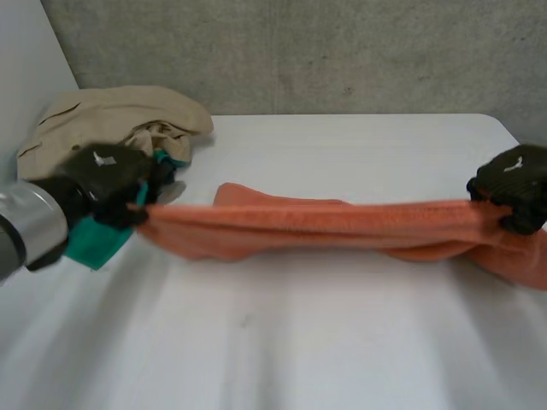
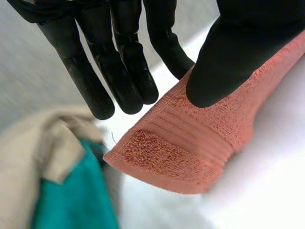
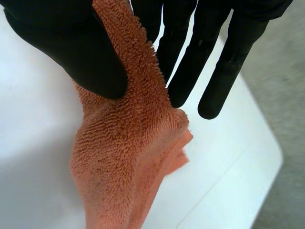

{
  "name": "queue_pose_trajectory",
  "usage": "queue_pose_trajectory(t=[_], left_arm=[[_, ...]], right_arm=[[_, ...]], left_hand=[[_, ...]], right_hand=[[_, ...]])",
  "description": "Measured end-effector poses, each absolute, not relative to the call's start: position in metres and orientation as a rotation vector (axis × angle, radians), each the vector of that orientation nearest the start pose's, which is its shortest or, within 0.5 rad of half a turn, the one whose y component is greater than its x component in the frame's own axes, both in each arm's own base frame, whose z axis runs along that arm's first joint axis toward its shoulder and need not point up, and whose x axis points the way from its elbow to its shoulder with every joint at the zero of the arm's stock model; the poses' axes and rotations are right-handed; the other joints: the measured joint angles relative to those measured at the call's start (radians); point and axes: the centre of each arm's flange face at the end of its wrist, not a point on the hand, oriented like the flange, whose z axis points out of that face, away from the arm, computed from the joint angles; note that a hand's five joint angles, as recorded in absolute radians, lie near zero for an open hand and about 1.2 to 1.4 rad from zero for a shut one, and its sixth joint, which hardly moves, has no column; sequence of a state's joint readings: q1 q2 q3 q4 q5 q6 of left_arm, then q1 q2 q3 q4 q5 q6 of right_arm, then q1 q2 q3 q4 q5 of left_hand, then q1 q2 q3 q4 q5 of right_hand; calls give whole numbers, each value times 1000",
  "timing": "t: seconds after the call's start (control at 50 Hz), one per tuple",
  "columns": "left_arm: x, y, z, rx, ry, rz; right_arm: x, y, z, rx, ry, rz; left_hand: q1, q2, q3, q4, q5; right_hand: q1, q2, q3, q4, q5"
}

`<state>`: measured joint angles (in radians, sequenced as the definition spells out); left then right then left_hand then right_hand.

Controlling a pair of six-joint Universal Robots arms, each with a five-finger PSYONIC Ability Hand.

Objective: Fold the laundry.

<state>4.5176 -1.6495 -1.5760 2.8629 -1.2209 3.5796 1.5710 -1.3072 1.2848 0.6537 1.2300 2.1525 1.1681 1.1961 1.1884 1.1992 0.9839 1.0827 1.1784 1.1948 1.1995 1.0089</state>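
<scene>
White table (image 1: 282, 342) nearest, bare across the front strip. Just beyond, strung crosswise over it, long orange terry towel (image 1: 325, 226), bunched lengthwise into a thick band, lifted at both ends and sagging onto the surface towards the right.

At its left end, robot's left hand (image 1: 111, 179): pinches the ribbed hem corner between thumb (image 2: 228, 57) and one finger, other fingers (image 2: 119, 71) straight and clear of the cloth. At its right end, right hand (image 1: 513, 184): pins a gathered fold of terry between thumb and the fingers behind it, rest of that end drooping below the palm to the table. Hands well apart, cloth drawn fairly taut between them.

Under and behind the left hand, teal cloth (image 1: 94, 243). Farther back, crumpled beige garment (image 1: 102, 120), heaped at the table's left rear corner, in neither hand. Beyond all, grey concrete wall (image 1: 342, 51).

Judging by this, early in the task. Towel grasped at both ends and pulled out long, but not spread flat, no clean fold visible, edges not aligned. Probably left to do: open it out on the bare table, bring the ends together, square it up. After that, the teal and beige pieces, both lying unfolded.
</scene>
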Motion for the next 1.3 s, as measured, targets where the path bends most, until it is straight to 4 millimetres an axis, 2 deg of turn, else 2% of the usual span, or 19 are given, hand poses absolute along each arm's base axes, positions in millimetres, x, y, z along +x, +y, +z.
queue_pose_trajectory(t=[0.06,0.1,0.18,0.24,0.3,0.36,0.44,0.48,0.56,0.74,0.76,0.78,0.82,0.88,0.9,0.98,1.12,1.18,1.3], left_arm=[[-218,-251,247,1199,2466,-1783],[-225,-268,224,1251,2447,-1692],[-236,-302,217,1228,2324,-1742],[-247,-333,235,1138,2177,-1910],[-256,-362,278,977,1958,-2195],[-262,-378,338,782,1675,-2523],[-265,-377,387,622,1438,-2777],[-266,-375,396,595,1404,-2827],[-268,-368,386,619,1486,-2818],[-266,-351,305,776,1878,-2570],[-266,-348,292,797,1933,-2532],[-266,-345,284,812,1970,-2507],[-266,-336,259,855,2078,-2433],[-267,-330,242,887,2149,-2389],[-269,-327,231,906,2189,-2367],[-275,-326,220,926,2231,-2366],[-300,-333,223,955,2219,-2457],[-308,-334,223,975,2217,-2478],[-344,-326,209,1111,2267,-2508]], right_arm=[[164,-303,256,-1631,2452,-1475],[169,-315,237,-1648,2462,-1463],[176,-339,228,-1612,2463,-1626],[182,-369,239,-1452,2408,-1963],[185,-398,272,-1148,2215,-2385],[185,-415,313,-805,1852,-2734],[185,-419,349,-584,1442,-2923],[186,-418,356,-549,1323,-2946],[193,-417,347,-577,1305,-2891],[203,-413,296,-736,1589,-2631],[205,-408,284,-774,1660,-2565],[205,-405,281,-788,1681,-2542],[207,-395,276,-832,1709,-2488],[211,-383,278,-867,1689,-2460],[215,-373,283,-892,1649,-2445],[224,-346,303,-933,1516,-2417],[235,-286,350,-967,1270,-2328],[237,-272,359,-976,1220,-2301],[240,-220,385,-1010,1058,-2181]], left_hand=[[0,0,1,0,4],[0,1,1,0,4],[0,1,1,1,4],[0,1,2,1,4],[0,2,1,1,8],[0,2,2,1,25],[0,2,2,1,25],[0,2,2,1,25],[0,2,2,1,25],[0,2,2,1,25],[-161,-154,-148,-157,-120],[-161,-154,-148,-157,-120],[-724,-667,-653,-652,-611],[-790,-711,-696,-717,-677],[-955,-954,-944,-964,-928],[-955,-964,-951,-973,-932],[-955,-966,-951,-973,-932],[-955,-968,-953,-974,-932],[-955,-984,-971,-986,-932]], right_hand=[[0,0,0,0,1],[0,0,0,0,1],[0,0,0,0,1],[0,0,0,0,1],[6,0,0,0,4],[22,0,0,0,7],[22,0,0,0,7],[22,0,0,0,8],[22,0,0,0,8],[22,0,0,0,7],[22,0,0,0,8],[22,0,0,0,8],[22,0,0,0,8],[22,0,0,0,7],[22,0,0,0,8],[22,4,0,0,8],[22,5,0,0,8],[22,5,0,1,7],[22,5,0,1,7]])
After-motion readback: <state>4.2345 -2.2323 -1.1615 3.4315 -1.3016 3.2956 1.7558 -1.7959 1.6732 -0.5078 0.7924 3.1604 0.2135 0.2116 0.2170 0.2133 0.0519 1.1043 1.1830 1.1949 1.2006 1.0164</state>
